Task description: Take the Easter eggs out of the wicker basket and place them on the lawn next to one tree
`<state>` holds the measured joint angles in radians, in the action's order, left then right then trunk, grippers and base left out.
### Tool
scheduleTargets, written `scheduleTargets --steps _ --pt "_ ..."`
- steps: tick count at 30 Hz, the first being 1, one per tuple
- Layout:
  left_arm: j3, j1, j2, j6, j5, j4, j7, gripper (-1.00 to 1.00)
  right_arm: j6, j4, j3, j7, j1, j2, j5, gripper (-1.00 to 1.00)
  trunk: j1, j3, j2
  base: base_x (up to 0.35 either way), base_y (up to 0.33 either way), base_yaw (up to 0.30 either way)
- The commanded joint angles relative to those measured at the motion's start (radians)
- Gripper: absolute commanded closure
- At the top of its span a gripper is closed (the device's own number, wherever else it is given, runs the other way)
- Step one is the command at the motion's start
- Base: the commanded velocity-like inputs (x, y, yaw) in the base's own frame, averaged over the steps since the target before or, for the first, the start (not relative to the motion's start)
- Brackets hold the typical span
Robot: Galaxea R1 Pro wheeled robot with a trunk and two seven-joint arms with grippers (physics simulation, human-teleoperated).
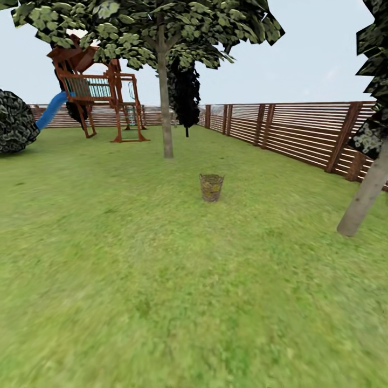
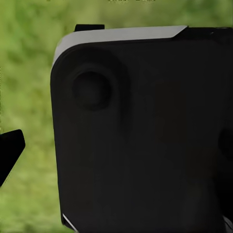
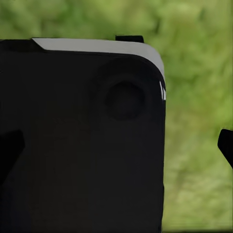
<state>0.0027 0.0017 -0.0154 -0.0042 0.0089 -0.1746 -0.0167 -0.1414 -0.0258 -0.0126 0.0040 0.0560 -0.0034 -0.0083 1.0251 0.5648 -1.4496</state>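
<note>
The small brown wicker basket (image 1: pixel 211 187) stands upright on the lawn (image 1: pixel 161 280), some way ahead of me in the head view. Yellow shows through its weave where the Easter eggs (image 1: pixel 212 188) lie; I cannot tell them apart. A tree (image 1: pixel 164 108) with a grey-brown trunk rises a short way behind the basket. The trunk of another tree (image 1: pixel 366 194) leans at the right edge. My left gripper (image 2: pixel 116 153) and right gripper (image 3: pixel 116 145) hang over grass beside black robot housing. Each has its fingertips far apart and nothing between them.
A brown slat fence (image 1: pixel 302 129) rings the garden along the back and right. A wooden play tower (image 1: pixel 102 91) with a blue slide (image 1: pixel 51 110) stands at the back left, beside a round bush (image 1: pixel 16 121). A dark narrow tree (image 1: pixel 186 97) stands near the fence.
</note>
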Motion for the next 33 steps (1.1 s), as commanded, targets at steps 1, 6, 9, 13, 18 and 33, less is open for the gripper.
scheduleTargets --steps 1,6,9,13,18,33 --pt "0.000 0.000 0.001 0.000 0.001 -0.001 -0.002 -1.00 -0.004 0.001 -0.001 0.001 0.001 0.000 -0.001 -1.00 0.000 0.001 0.000 0.000 0.000 -0.263" --pt "0.000 0.000 0.000 0.000 0.000 -0.001 -0.002 -1.00 -0.004 0.001 -0.001 0.001 0.001 -0.001 -0.001 -1.00 0.000 0.002 0.000 0.038 0.000 -0.281" --pt "0.000 0.000 0.000 0.000 0.000 -0.001 -0.002 -1.00 -0.004 0.001 -0.001 0.001 0.001 -0.001 -0.001 -1.00 0.000 0.002 0.000 0.071 0.000 -0.289" --pt "0.000 0.000 0.000 0.000 0.001 0.000 -0.002 -1.00 -0.004 0.001 -0.001 0.001 0.001 0.000 -0.001 -1.00 0.000 0.002 0.000 0.077 0.000 -0.290" --pt "0.000 0.000 0.001 0.000 0.000 0.000 -0.002 -1.00 -0.004 0.001 -0.001 0.001 0.001 0.001 -0.001 -1.00 0.000 0.003 0.000 0.079 0.000 -0.289" --pt "0.000 0.000 0.000 0.000 0.000 0.000 -0.002 -1.00 -0.010 0.002 0.009 -0.005 0.001 0.006 0.013 -1.00 0.000 0.026 0.000 0.083 0.000 0.008"
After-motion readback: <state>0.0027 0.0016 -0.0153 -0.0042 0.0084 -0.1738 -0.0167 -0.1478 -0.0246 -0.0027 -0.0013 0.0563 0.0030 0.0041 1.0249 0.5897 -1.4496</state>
